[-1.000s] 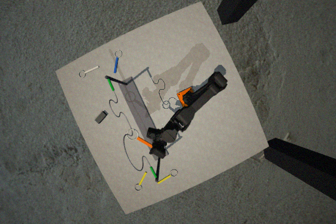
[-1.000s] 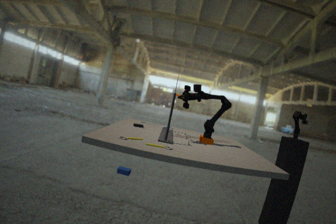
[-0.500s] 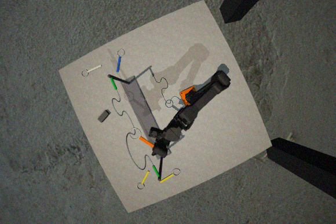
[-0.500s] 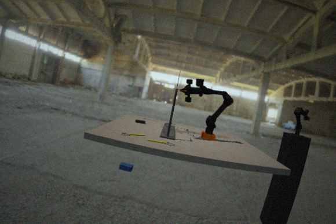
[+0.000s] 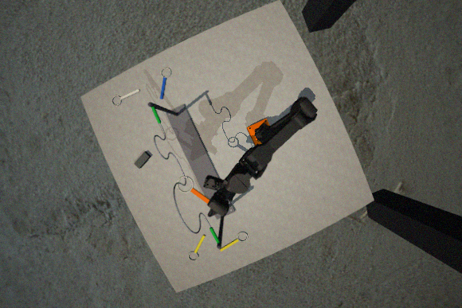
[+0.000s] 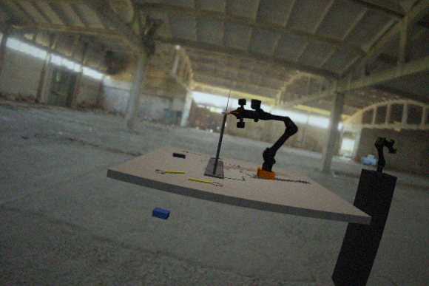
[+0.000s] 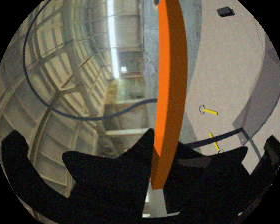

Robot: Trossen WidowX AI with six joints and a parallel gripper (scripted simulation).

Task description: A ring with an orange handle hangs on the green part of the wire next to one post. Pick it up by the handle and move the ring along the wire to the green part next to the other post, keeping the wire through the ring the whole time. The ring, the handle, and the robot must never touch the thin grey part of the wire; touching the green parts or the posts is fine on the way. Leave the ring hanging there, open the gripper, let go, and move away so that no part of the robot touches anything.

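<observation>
From the top, the gripper is clamped on the orange handle, with the ring partway along the grey wire, between the two green parts. From outside, the arm holds it high beside the post. At the wrist, the handle runs straight out from the closed jaws. Mid-transfer, I'd say; the next move calls for tracing the wire's curve without touching it.

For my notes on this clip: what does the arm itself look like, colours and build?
A slim arm with matte black to dark grey links and rounded joint housings, mounted on an orange base. The gripper is black too, with blocky parallel fingers whose inner edges look stepped in the wrist view. No cables or markings are discernible.
</observation>
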